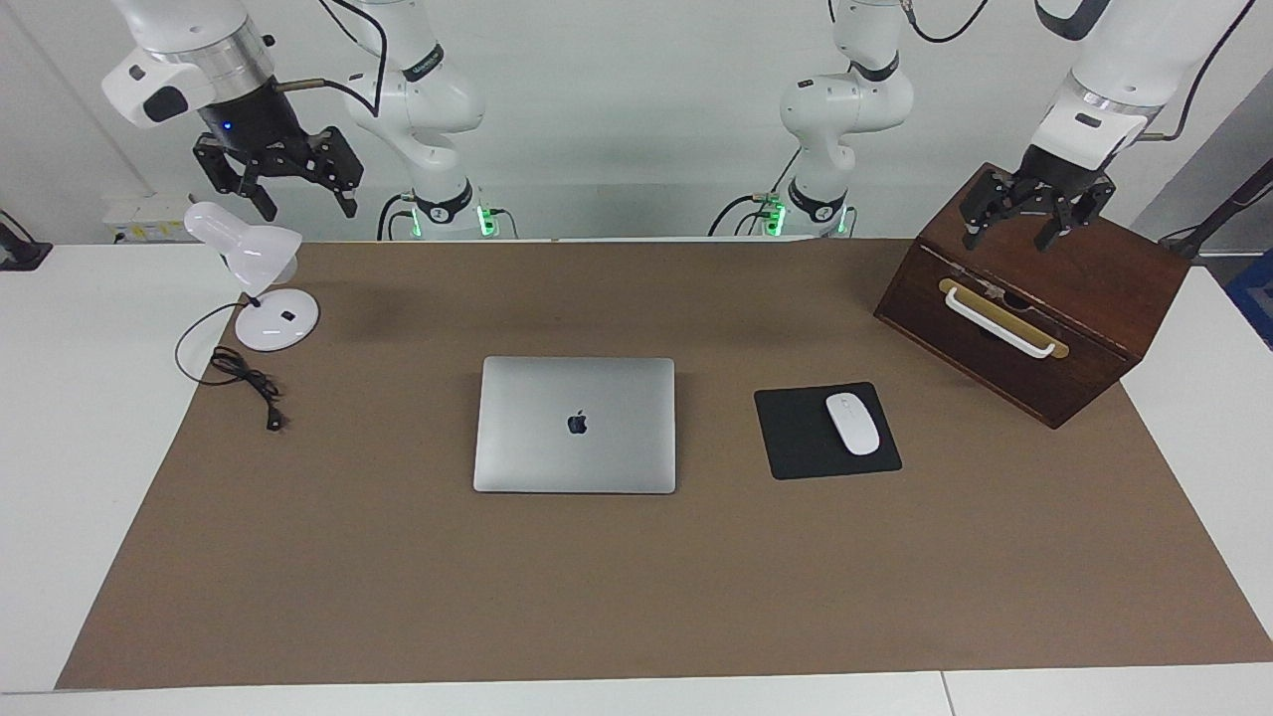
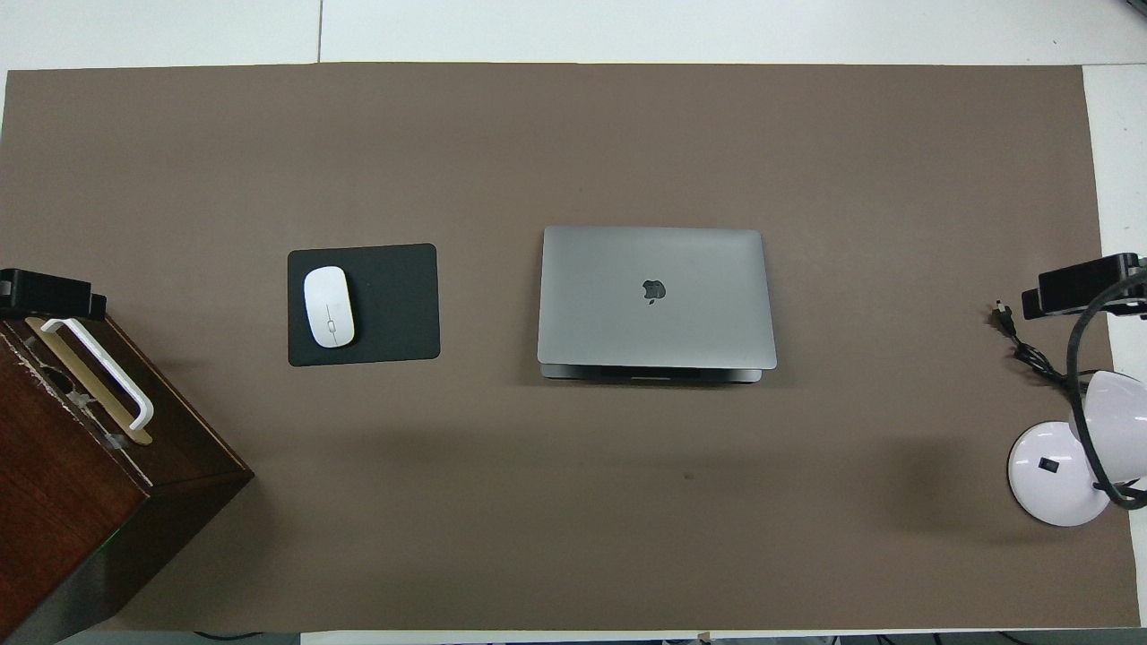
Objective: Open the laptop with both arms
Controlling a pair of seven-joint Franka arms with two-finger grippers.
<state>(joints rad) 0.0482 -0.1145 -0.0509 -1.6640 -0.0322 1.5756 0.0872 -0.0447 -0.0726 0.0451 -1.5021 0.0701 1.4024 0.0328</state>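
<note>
The laptop (image 1: 575, 438) stands partly open in the middle of the brown mat, its lid with the dark apple logo facing up; it also shows in the overhead view (image 2: 656, 322). My right gripper (image 1: 301, 197) hangs open in the air over the white desk lamp at the right arm's end of the table; its tip shows in the overhead view (image 2: 1080, 285). My left gripper (image 1: 1008, 231) hangs open in the air over the top of the wooden drawer box at the left arm's end; its tip shows in the overhead view (image 2: 45, 294). Both are well apart from the laptop.
A white lamp (image 1: 261, 283) with a coiled black cable (image 1: 249, 383) stands at the right arm's end. A white mouse (image 1: 852, 424) lies on a black mouse pad (image 1: 796, 438) beside the laptop. A dark wooden drawer box (image 1: 1094, 298) with a white handle (image 1: 998, 323) stands at the left arm's end.
</note>
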